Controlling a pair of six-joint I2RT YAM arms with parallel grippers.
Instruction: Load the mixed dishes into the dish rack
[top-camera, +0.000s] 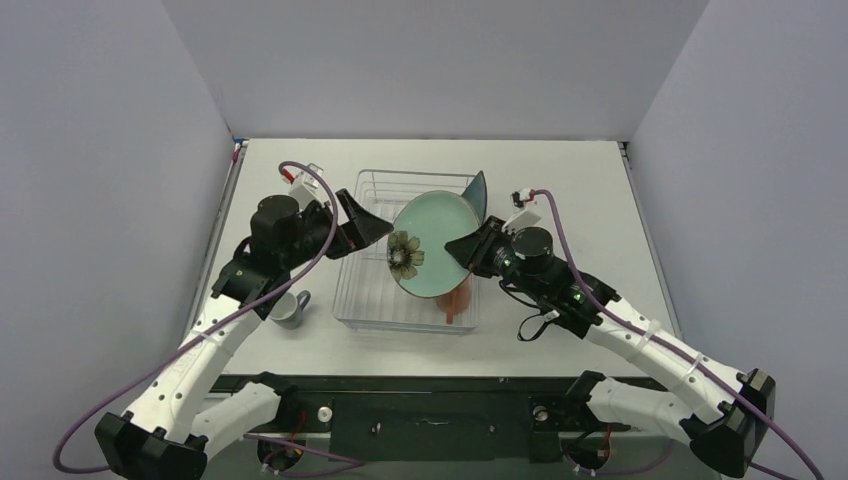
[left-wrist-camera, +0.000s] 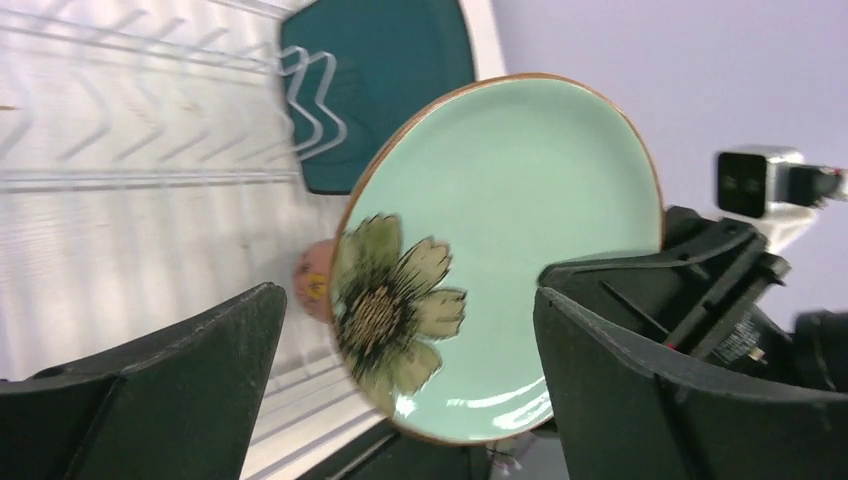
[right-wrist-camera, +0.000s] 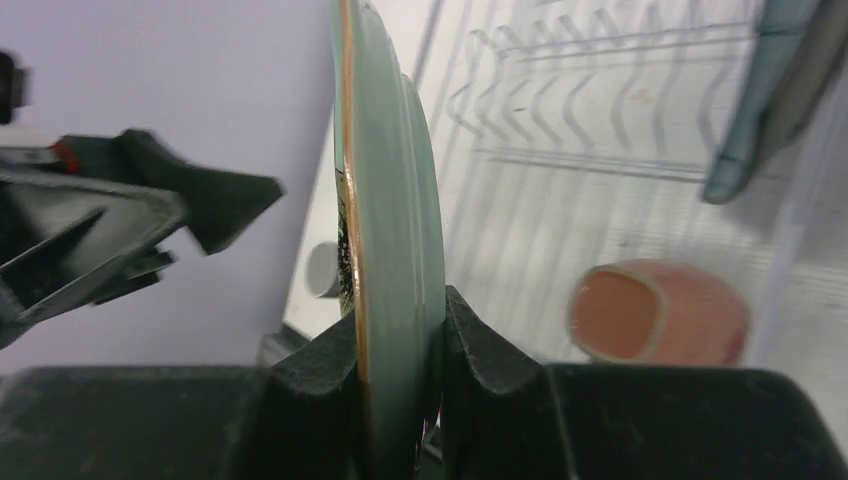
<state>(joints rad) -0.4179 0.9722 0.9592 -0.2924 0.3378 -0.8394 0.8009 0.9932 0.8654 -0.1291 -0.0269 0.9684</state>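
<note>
Pale teal flowered plate, tilted on edge over dish rack, clamped at its right rim by right pincer. Left pincer spread wide, just left of plate.

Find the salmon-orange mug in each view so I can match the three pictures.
Top external: the salmon-orange mug sits at the dish rack's near right corner, partly under the flower plate.
Left wrist: only a sliver shows, centre-left, behind the plate's left rim.
Right wrist: lower right, lying on its side.
Shared landmark: the flower plate, clamped in the right gripper.
</note>
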